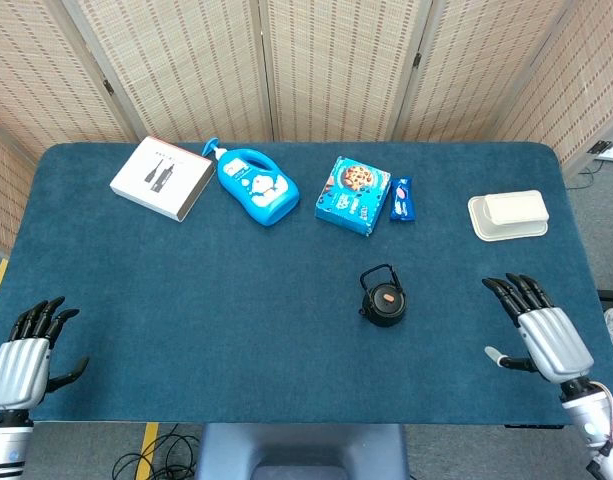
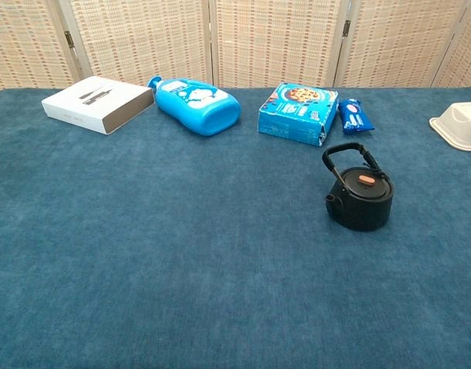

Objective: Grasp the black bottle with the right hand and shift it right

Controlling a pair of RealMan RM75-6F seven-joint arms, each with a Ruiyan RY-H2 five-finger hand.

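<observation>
The black bottle (image 1: 384, 299) is standing upright near the middle of the blue table (image 1: 236, 320), slightly right of centre, with nothing touching it. Its loop handle is rising toward the far side and an orange tab is showing on the lid. From the chest view it looks squat and kettle-like (image 2: 360, 197).

Hidden or cut off: the chest view is showing neither hand, and it is cropping the white tray (image 2: 459, 123) at the right edge. In the head view the left hand (image 1: 21, 355) is sitting at the lower-left corner with its arm running out of frame. The print on the boxes is too small to read.

Counts: one black bottle, one blue detergent bottle (image 1: 254, 186) lying on its side, one white box (image 1: 162, 178), one blue cookie box (image 1: 353, 195), one small blue packet (image 1: 403, 199) just beside that box, and one white tray (image 1: 507, 215) far right.

The right hand (image 1: 539, 333) is hovering over the table's right front area, well apart from the black bottle, fingers spread and extended, holding nothing. The left hand is likewise spread and holding nothing; whether it is resting on the table edge is hard to say.
</observation>
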